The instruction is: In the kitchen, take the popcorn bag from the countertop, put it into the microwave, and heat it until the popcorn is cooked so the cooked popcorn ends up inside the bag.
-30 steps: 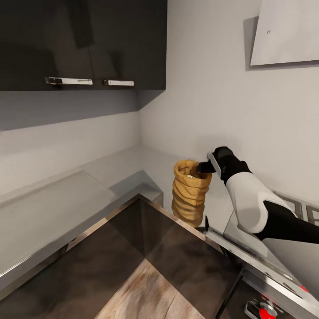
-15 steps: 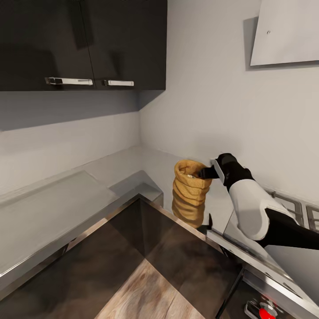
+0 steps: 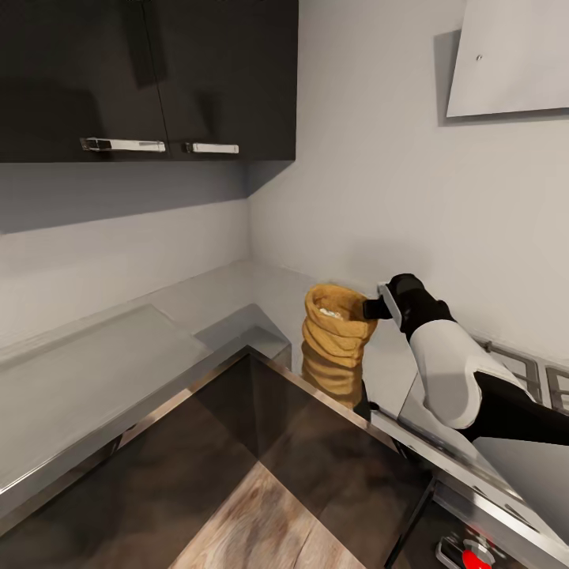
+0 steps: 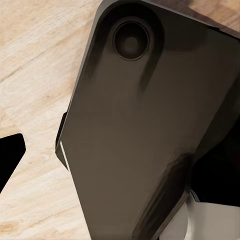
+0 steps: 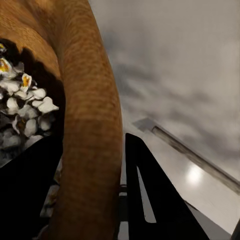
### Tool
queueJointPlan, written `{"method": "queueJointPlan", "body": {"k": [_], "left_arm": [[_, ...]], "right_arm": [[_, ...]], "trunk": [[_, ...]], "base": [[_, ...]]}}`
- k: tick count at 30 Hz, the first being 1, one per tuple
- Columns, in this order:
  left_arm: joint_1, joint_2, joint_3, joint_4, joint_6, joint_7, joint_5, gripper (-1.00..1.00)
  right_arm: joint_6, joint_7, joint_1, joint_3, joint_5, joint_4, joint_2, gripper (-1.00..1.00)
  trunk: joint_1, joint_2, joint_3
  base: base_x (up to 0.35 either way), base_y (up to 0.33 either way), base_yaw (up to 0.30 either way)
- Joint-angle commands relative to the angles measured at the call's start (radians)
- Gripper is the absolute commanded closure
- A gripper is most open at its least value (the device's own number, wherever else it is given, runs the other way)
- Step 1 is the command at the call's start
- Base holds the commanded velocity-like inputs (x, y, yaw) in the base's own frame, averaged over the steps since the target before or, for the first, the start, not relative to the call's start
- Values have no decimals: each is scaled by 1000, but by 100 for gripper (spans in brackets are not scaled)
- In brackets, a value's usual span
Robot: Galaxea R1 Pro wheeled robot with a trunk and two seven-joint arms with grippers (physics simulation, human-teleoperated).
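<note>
Kitchen corner, grey countertop (image 3: 103, 371) running along both walls over dark brown fronts. Dark wall cabinets (image 3: 150, 79) above, two steel bar handles on them.

Popcorn bag (image 3: 335, 341): golden-brown, ringed folds, rolled rim. It stands at the front edge of the countertop's right-hand run, close to the inside corner where the two runs meet. It leans slightly, top toward the right gripper. Whether its base sits fully on the slab cannot be told from the head view.

Popcorn (image 5: 25, 107): pale, puffed white pieces with a few yellow spots, lying inside the bag below the rim. In the head view it shows as a pale patch in the bag's mouth.

Right gripper (image 3: 370, 308): comes in from the hob side at rim height. In the right wrist view the rolled rim runs between the two black fingers (image 5: 150, 195), one inside the mouth over the popcorn, one outside against the bag wall. Fingers pinched on the rim.

Right arm: white forearm shell, black wrist, reaching over the steel edge of the counter toward the bag.

Left gripper: one black finger tip (image 4: 10, 155) shows at the edge of the left wrist view over pale wood floor (image 4: 35, 75); a dark robot body panel (image 4: 145, 130) covers the rest. Finger spread cannot be told.

Hob grate (image 3: 525, 367) behind the right arm; red knob (image 3: 474, 558) on the appliance front below.
</note>
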Motion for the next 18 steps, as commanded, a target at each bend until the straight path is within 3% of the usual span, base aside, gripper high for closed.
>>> {"method": "queueJointPlan", "body": {"k": [1, 5, 18], "left_arm": [[0, 0, 8, -1, -2, 1, -1, -100], [0, 0, 8, -1, -2, 1, -1, -100], [0, 1, 8, -1, -2, 1, 1, -100]], "right_arm": [[8, 6, 0, -7, 14, 29, 1, 100], [15, 5, 0, -5, 16, 17, 2, 100], [49, 11, -2, -11, 8, -53, 37, 100]], "trunk": [[0, 0, -1], [0, 0, -1], [0, 0, -1]], "base": [[0, 0, 0], [0, 0, 0], [0, 0, 0]]}}
